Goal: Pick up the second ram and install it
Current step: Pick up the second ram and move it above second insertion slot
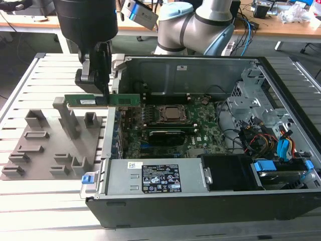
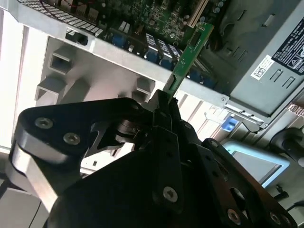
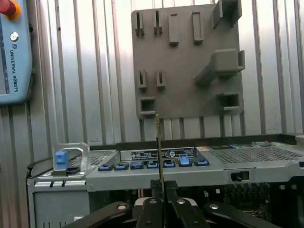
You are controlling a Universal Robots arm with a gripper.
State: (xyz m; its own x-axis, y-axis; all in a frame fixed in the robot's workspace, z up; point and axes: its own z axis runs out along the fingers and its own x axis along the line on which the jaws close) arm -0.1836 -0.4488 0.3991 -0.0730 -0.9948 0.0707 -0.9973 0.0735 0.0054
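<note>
1 ram (image 1: 123, 99), 1 fixture block (image 1: 50, 150), 1 case (image 1: 200, 68).

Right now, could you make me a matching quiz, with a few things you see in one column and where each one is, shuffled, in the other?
Things
1. RAM stick
2. gray fixture block
3. CPU socket

Places
A. on the motherboard inside the computer case
B. clamped in the gripper, up in the air
C. on the slatted table, at the exterior view's left of the case

Pairs: 1-B, 2-C, 3-A
</note>
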